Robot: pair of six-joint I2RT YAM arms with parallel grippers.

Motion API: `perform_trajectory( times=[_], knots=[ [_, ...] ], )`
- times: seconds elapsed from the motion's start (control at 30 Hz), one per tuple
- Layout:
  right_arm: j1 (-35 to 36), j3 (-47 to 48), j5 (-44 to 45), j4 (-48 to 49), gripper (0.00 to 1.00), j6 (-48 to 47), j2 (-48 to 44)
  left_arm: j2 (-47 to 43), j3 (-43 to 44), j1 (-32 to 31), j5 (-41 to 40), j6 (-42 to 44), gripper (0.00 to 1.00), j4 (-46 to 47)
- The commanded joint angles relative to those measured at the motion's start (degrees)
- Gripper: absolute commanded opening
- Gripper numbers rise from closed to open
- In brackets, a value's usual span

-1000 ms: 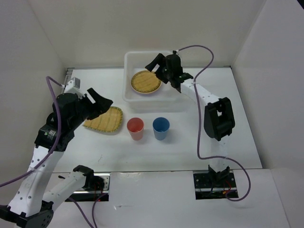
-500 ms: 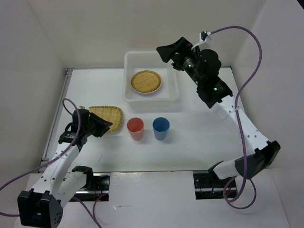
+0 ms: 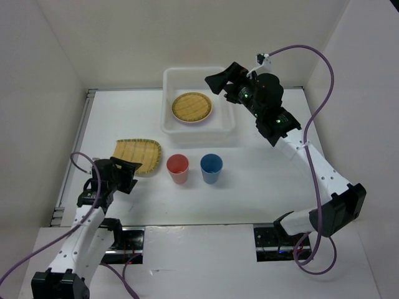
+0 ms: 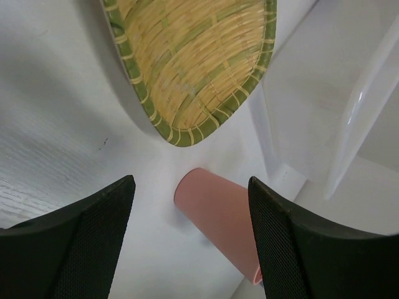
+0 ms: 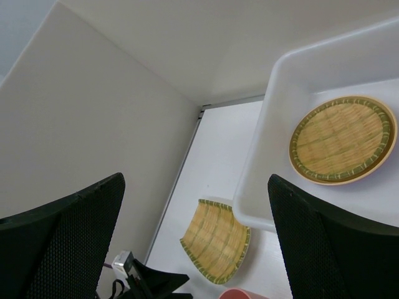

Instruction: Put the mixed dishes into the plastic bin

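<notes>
Where white walls point(image 3: 187, 31) enclose | table point(image 3: 274, 180) bears tray point(image 3: 138, 154), red cup point(image 3: 177, 167), blue cup point(image 3: 211, 167)

Both the squarish tray point(image 3: 138, 156) and the round tray point(image 3: 191, 106) are yellow with a woven pattern and a green-flecked edge. The bin point(image 3: 193, 70) is translucent white. The red cup point(image 3: 177, 167) is salmon-pink outside, the blue cup point(image 3: 211, 167) plain blue, and the tabletop point(image 3: 268, 180) white.
</notes>
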Motion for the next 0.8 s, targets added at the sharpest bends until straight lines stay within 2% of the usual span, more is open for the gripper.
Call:
perform_trajectory(
  times=[0.0,0.2,0.5,0.63,0.77],
  knots=[
    [-0.57,-0.17,-0.76,2.74,1.00,-0.56,0.14,-3.34,-1.39,0.90,-3.78,-4.46,0.80,0.85],
    [-0.57,-0.70,-1.38,3.35,1.00,-0.04,0.76,4.47,-5.42,1.44,-4.32,-4.46,0.80,7.77],
    [-0.57,-1.23,-2.08,3.35,1.00,-0.04,1.28,17.04,-2.54,1.44,-7.83,-3.14,0.80,15.79],
    [-0.57,-0.70,-2.08,3.35,1.00,-0.04,1.28,26.44,-1.21,1.96,-7.75,-2.62,0.74,19.12],
    [-0.57,-0.70,-2.08,2.82,1.00,-0.04,1.28,30.06,1.16,1.96,-7.74,-3.05,0.64,19.83]
  ],
)
